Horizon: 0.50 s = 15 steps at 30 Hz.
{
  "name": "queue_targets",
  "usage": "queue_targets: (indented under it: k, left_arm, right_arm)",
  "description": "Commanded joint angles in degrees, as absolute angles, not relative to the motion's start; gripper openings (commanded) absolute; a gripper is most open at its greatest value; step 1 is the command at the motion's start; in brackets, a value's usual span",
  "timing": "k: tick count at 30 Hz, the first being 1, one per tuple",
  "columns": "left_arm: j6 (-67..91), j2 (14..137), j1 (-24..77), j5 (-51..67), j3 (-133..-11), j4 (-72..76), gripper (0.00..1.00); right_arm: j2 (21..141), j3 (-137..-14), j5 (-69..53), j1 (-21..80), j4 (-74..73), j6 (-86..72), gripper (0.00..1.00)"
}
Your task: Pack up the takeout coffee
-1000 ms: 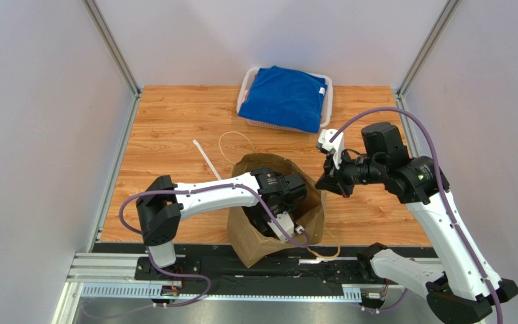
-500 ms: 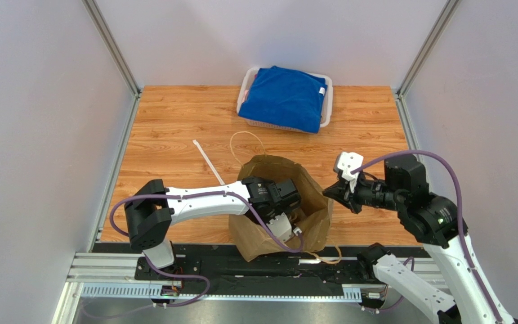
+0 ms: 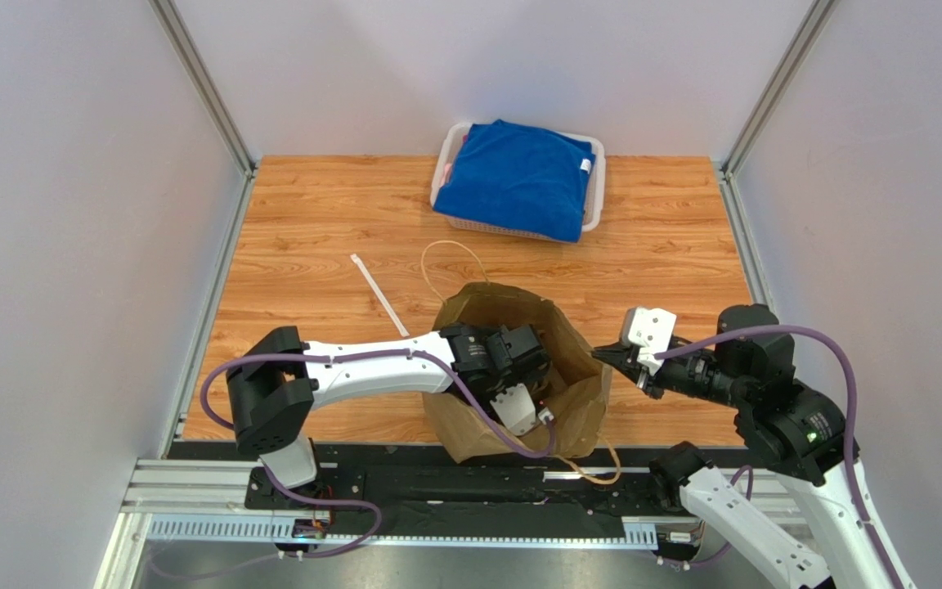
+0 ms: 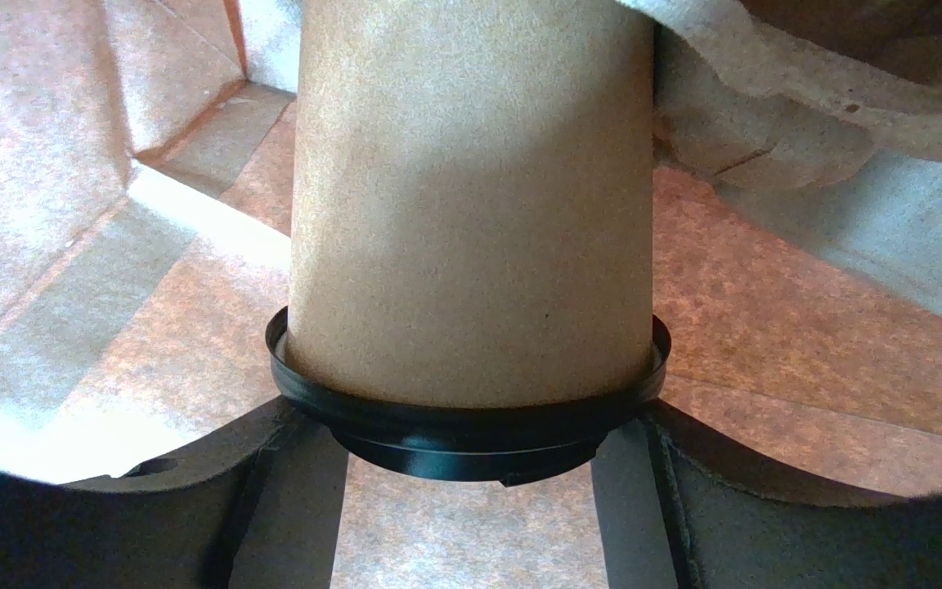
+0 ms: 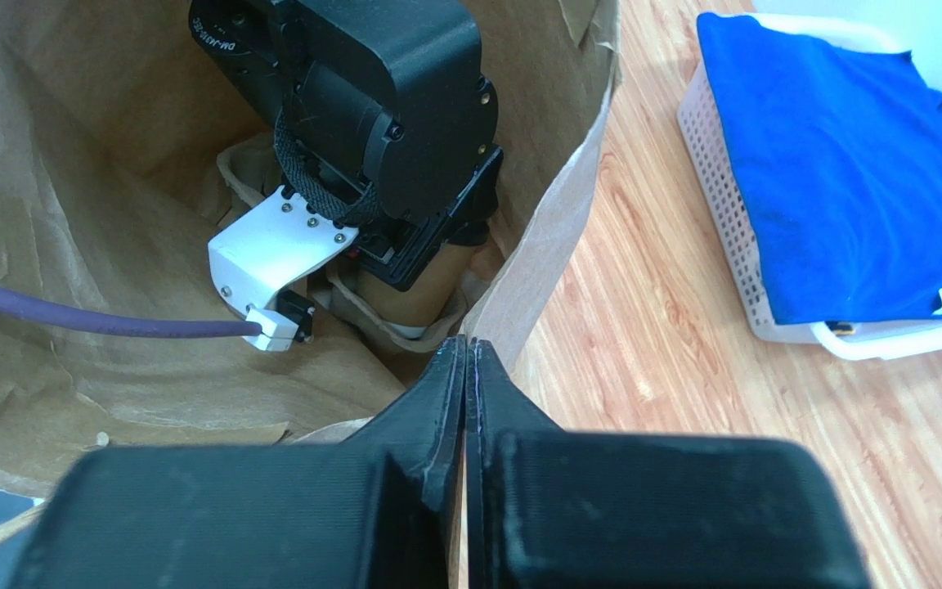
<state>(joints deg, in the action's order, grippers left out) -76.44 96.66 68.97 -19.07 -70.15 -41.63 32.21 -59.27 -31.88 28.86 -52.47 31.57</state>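
The takeout coffee (image 4: 470,221), a kraft-brown cup with a black lid (image 4: 353,411), stands inside the tall brown paper bag (image 3: 577,395). My left gripper (image 4: 470,423) reaches down into the bag over the cup, and its fingers (image 4: 243,491) rest against the lid on both sides. In the right wrist view the cup (image 5: 433,288) shows just below the left wrist, seated in the grey pulp carrier (image 5: 365,322). My right gripper (image 5: 466,350) is shut on the bag's right rim (image 5: 562,221), outside the bag (image 3: 609,356).
A white basket (image 3: 445,160) holding a folded blue cloth (image 3: 519,178) stands at the back of the wooden table. A white strip (image 3: 375,292) lies left of the bag. The bag's handle loop (image 3: 439,252) lies behind it. Grey walls close in both sides.
My right gripper has drawn slightly right and nearer, taking the bag's right rim with it. My left gripper has stayed inside the bag, shifting slightly.
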Motion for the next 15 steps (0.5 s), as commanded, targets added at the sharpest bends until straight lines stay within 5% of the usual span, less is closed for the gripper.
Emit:
queue_targets:
  k: [1,15]
  left_arm:
    - [-77.6,95.8,68.6,-22.9,-69.4,-33.5,0.30]
    - [-74.8,95.9,68.5,-26.5,-69.4,-29.0,0.28]
  right_arm:
    - [30.9,-57.7,-33.0,29.2,-49.7,36.5,0.00]
    - [24.6,-53.2,-29.3,29.2,-42.5,39.5,0.00]
